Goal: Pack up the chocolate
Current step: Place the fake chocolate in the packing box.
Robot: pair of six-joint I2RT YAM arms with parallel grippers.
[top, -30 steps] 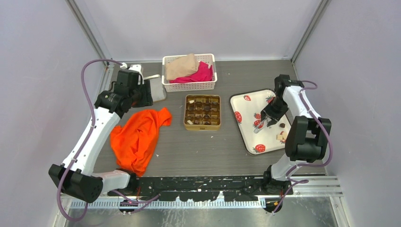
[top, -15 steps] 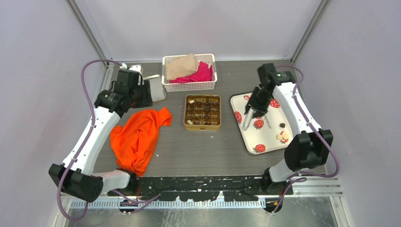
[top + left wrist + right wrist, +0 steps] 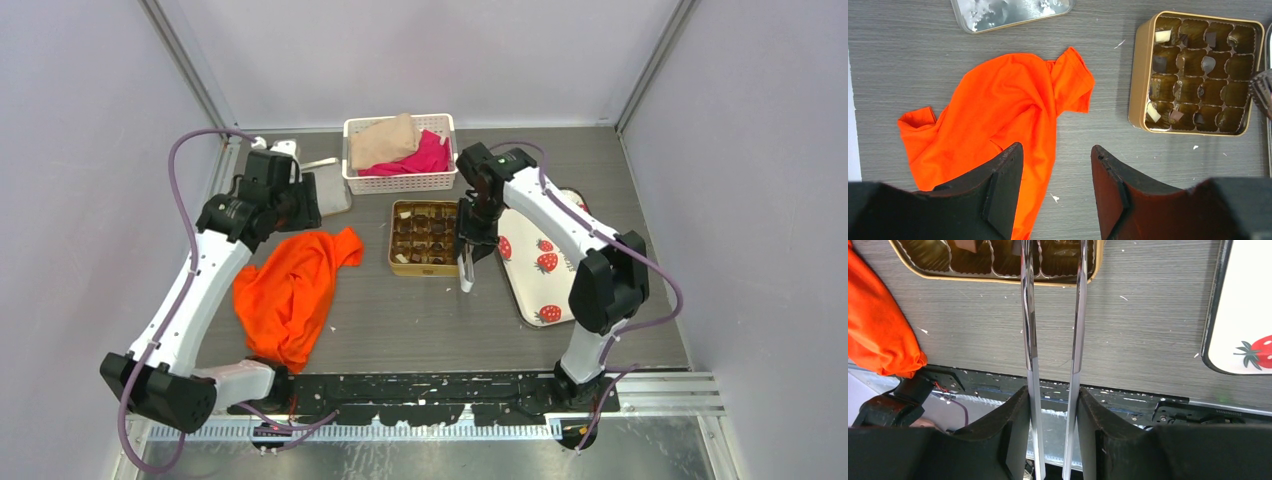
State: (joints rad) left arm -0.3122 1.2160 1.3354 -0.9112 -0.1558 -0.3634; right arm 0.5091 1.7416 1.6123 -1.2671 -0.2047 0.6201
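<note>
The chocolate [image 3: 1160, 64] sits in the gold tin [image 3: 1143, 75], mid-table. I count approx ten pcs, mostly dark, two cream, and several cells are bare. So part packed, I'd say, more to go.

Right gripper [image 3: 1053, 402] is pinching a pair of metal tongs [image 3: 1029, 315] at the tin's right side. Is a piece between the tips? Can't tell: right wrist cam cuts them off and overhead's too small. Left gripper [image 3: 1055, 150] hangs spread, nothing in it, over the orange cloth [image 3: 993, 120].

Left wrist cam gives the cell-by-cell fill, which overhead doesn't. Overhead shows the strawberry tray [image 3: 540, 290] right of the tin, but the right arm covers much of it, so leftovers there are unknown. Silver lid [image 3: 1013, 10] lies off, beyond the cloth. Basket [image 3: 400, 180] of fabric at the back.
</note>
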